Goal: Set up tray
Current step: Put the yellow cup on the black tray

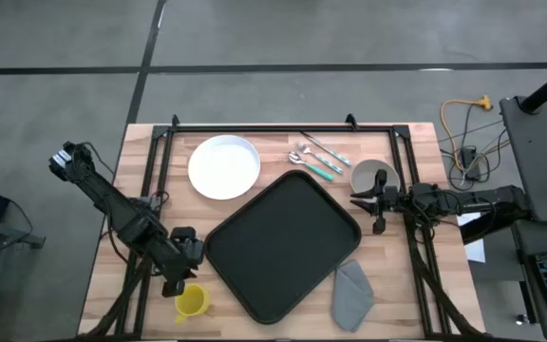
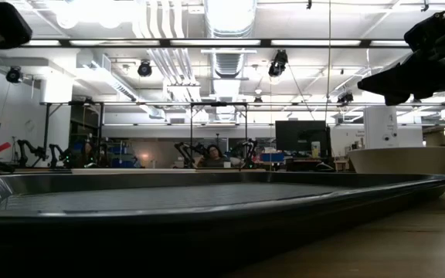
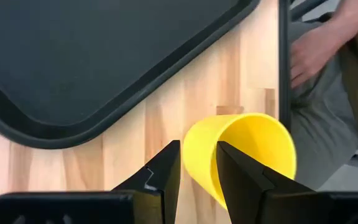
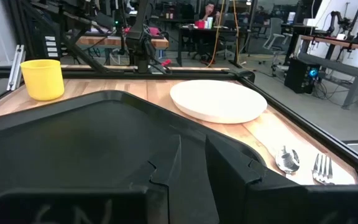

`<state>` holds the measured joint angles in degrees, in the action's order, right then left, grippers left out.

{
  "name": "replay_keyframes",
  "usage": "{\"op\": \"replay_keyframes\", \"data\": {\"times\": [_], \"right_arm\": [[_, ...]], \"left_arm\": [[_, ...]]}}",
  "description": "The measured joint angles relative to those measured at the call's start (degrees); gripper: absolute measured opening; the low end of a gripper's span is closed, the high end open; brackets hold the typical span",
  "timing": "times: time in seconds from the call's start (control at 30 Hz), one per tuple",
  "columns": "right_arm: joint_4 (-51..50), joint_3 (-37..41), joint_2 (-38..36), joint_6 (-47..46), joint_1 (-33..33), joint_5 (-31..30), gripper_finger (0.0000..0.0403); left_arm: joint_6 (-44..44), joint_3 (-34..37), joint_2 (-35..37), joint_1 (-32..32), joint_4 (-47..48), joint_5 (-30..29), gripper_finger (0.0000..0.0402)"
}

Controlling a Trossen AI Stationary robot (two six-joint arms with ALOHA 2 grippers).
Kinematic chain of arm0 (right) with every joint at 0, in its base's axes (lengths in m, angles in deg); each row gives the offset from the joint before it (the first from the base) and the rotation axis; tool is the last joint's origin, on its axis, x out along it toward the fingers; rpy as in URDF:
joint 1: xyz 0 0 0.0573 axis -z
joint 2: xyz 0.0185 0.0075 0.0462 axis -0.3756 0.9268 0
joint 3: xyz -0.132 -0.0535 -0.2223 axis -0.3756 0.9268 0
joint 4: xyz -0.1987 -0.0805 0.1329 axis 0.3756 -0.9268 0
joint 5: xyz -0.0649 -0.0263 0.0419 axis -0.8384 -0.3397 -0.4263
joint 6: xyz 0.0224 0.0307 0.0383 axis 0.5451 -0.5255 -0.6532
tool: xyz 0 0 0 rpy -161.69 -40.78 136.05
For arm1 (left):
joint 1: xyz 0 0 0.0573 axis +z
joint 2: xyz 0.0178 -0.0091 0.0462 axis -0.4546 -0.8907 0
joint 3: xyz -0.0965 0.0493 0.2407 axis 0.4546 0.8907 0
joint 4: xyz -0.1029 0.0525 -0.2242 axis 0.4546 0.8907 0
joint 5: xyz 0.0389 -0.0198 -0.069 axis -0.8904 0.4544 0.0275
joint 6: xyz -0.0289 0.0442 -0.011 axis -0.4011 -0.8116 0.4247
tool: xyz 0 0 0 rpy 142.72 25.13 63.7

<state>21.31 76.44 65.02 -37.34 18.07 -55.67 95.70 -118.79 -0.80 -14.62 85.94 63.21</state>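
Left tool (image 3: 197, 165), fingers narrowly spread, hovers above the yellow cup (image 1: 190, 302) at the tray's (image 1: 283, 242) 7 o'clock; descending off-centre could topple it. Right tool (image 1: 367, 201), slightly open and empty, waits at 3 o'clock.

One camera hangs overhead and looks straight down on the whole counter (image 1: 254, 142). Another sits at counter height, close against the tray (image 2: 207, 202), facing level into the room behind. The left wrist camera peers down at close range on the yellow cup (image 3: 244, 152) beside the tray's rim. The right wrist camera looks low across the tray toward the plate (image 4: 218, 101) and that same cup.
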Motion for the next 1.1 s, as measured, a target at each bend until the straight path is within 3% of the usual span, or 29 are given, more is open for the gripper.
{"op": "replay_keyframes", "data": {"times": [0.37,1.1], "right_arm": [[0.0,0.0,0.0,0.1,0.0,0.0,0.0068],[0.0,0.0,0.0,0.1,0.0,0.0,0.0068]], "left_arm": [[0.0,-5.0,-4.9,-7.3,2.6,-4.8,0.0088],[2.5,-1.9,-6.5,-7.9,2.5,-4.7,0.0088]]}}
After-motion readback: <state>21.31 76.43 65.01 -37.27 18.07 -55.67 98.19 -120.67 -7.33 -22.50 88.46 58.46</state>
